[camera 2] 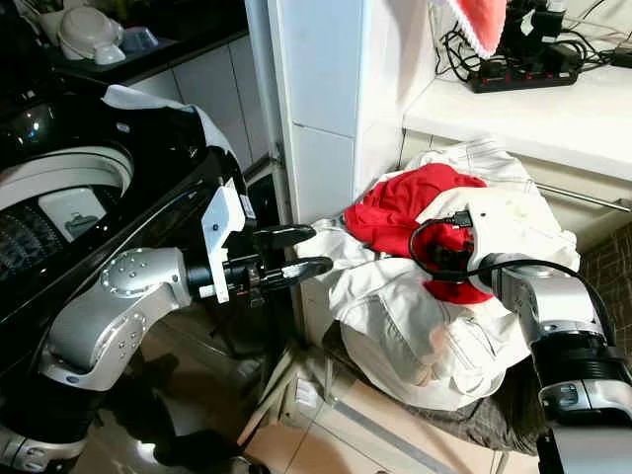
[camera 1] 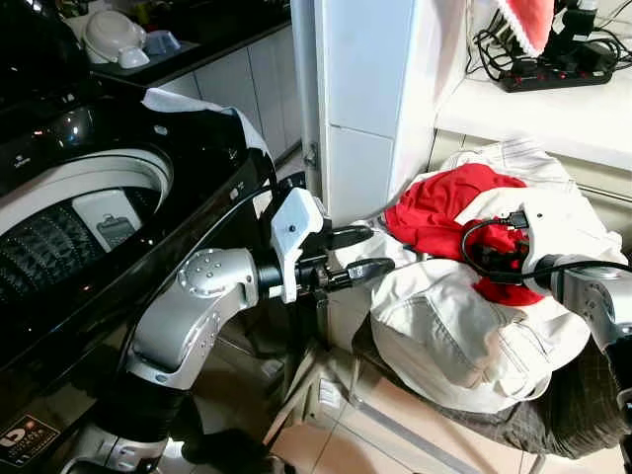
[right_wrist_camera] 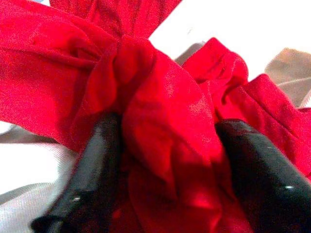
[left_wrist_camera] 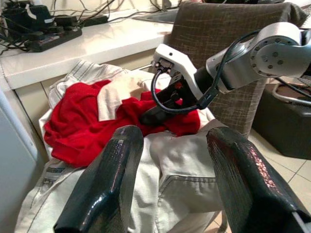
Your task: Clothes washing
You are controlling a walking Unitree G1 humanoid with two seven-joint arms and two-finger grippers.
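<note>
On the chair point(camera 1: 553, 420) in front of me sits a heap of laundry: a cream jacket point(camera 1: 464, 326) spread over the seat and a red garment point(camera 1: 439, 207) bunched on top of it. My right gripper point(right_wrist_camera: 165, 170) is pushed down into the red cloth near the top of the heap. Its two black fingers point(right_wrist_camera: 92, 165) stand a little apart with a thick fold of the red fabric gathered between them, the cloth pressed against both inner faces, so I have hold of that fold. From my left wrist I see the same claw's white housing and looped black cable point(left_wrist_camera: 167, 92) sitting on the red garment, with its fingertips sunk among the folds.

My left gripper point(camera 1: 354, 252) hangs in the air between the washing machine point(camera 1: 109, 227) and the chair, level with the jacket's near edge. Its fingers point(left_wrist_camera: 104, 184) are spread wide and carry nothing; they point toward the heap without touching it.

To my left the washing machine stands with its lid up, the dark drum point(camera 1: 44, 257) showing, and a white cloth point(camera 1: 183, 102) draped over its back corner. Behind the chair is a white counter point(camera 1: 553, 114) with a black power strip point(camera 1: 558, 71) and a tangle of cords. A white cabinet point(camera 1: 370, 99) stands between the machine and the chair.
</note>
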